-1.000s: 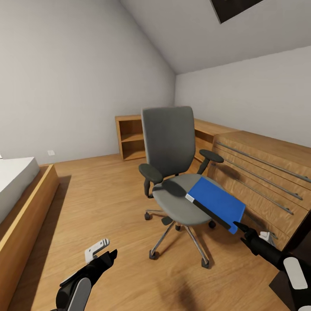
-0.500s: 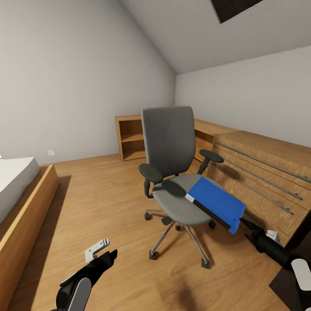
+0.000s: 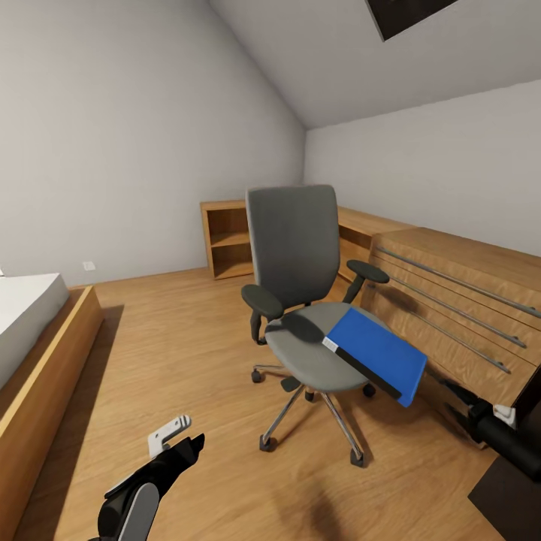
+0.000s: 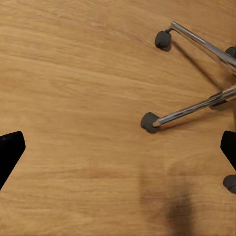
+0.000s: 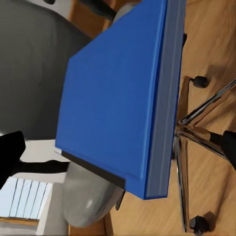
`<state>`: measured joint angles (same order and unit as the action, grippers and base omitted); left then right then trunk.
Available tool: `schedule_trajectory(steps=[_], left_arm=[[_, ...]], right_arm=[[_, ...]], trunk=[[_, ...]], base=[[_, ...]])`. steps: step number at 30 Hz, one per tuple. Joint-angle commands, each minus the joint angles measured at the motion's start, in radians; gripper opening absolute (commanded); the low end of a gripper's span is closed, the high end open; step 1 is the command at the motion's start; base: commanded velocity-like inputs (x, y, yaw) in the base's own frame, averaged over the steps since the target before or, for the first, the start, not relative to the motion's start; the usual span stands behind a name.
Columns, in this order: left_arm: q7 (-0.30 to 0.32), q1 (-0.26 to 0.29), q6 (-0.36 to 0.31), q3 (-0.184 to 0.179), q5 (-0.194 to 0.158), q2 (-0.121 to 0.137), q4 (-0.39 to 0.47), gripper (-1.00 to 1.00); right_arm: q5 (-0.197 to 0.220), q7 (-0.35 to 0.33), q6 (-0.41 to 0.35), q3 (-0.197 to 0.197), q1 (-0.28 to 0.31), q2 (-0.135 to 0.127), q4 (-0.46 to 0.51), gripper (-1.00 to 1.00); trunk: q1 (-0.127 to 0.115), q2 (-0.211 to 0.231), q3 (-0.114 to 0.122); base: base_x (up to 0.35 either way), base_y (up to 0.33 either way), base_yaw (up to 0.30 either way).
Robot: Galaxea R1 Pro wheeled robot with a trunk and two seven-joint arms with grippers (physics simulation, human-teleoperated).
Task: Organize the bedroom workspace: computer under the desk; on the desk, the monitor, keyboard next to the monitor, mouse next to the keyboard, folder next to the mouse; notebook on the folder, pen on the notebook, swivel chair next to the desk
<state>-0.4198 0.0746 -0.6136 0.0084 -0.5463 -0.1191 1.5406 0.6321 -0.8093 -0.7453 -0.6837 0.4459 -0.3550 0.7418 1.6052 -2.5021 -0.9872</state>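
Wood floor (image 3: pixel 173 338) carries the swivel chair (image 3: pixel 300 300) on its castors. Blue folder (image 3: pixel 379 353) lies on the chair seat, overhanging its edge.

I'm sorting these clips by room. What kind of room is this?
Most likely a bedroom used partly as a study: a bed at one side, a swivel chair holding a blue folder, a wooden dresser under a sloped ceiling.

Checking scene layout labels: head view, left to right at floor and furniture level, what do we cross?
Bed → left gripper → swivel chair → blue folder on its seat → wooden drawer unit → right gripper.
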Motion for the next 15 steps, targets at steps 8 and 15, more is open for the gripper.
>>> schedule_trajectory(steps=[8,15], left_arm=[[-0.005,0.001,-0.007,-0.076,-0.012,0.002,0.01,1.0],[-0.005,0.001,-0.008,-0.096,-0.014,0.001,0.012,1.0]], right_arm=[[-0.006,-0.11,-0.004,0.0,0.001,-0.018,-0.017,1.0],[-0.008,-0.164,-0.004,0.0,0.001,-0.018,-0.019,1.0]], trunk=[[0.0,0.0,-0.001],[0.001,-0.001,-0.009]], base=[[0.0,0.0,0.0],[0.0,0.0,0.0]])
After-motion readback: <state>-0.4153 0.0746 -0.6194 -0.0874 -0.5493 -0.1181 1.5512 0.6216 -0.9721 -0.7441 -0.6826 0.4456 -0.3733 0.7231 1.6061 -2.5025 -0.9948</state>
